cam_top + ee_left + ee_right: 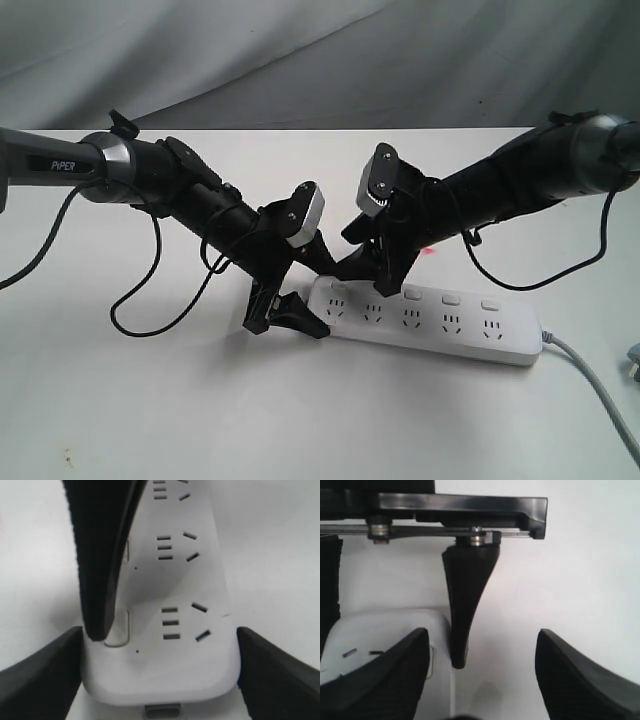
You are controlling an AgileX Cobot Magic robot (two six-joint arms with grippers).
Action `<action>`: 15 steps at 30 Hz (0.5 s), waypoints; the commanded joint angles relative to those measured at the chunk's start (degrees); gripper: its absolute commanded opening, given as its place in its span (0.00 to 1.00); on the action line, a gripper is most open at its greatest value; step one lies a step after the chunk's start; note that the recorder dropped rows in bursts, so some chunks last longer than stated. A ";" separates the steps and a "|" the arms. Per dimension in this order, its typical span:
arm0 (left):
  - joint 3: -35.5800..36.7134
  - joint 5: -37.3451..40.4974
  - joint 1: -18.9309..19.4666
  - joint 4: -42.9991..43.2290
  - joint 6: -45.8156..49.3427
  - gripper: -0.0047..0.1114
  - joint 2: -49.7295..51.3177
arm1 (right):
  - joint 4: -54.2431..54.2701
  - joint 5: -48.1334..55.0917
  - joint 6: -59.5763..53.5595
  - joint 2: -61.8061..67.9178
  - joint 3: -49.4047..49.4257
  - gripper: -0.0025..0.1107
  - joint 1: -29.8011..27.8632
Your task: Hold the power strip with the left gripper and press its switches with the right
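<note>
The white power strip [440, 322] lies on the table, its grey cable [592, 378] trailing off to the right. My left gripper [318, 298] is shut on the strip's left end. In the left wrist view that end [165, 670] sits squeezed between both fingers [40, 680], the gripper [160, 680] centred on it. My right gripper [368, 272] stands open over the same end. One of its fingertips [97, 625] rests on the first of the switches [121, 630]. Three more switches [450, 298] show uncovered. In the right wrist view the right gripper [480, 680] is spread wide, one finger [375, 680] over the strip [380, 630].
A white tabletop [150, 420] with a grey cloth backdrop [300, 60] behind it. Black arm cables loop on the table at the left [150, 320] and right [560, 275]. The cable's plug [634, 362] lies at the right edge.
</note>
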 commanded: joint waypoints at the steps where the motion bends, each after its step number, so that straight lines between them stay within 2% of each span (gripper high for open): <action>1: -0.20 0.11 -0.25 -0.48 0.38 0.32 -0.03 | -0.47 -0.28 -0.21 1.07 -0.41 0.53 0.14; 10: -0.20 0.11 -0.25 -0.48 0.38 0.32 -0.03 | -0.92 -1.07 0.51 2.45 -0.41 0.53 0.14; 15: -0.20 0.11 -0.25 -0.48 0.38 0.32 -0.03 | -9.59 -1.13 5.92 2.45 -0.41 0.53 0.14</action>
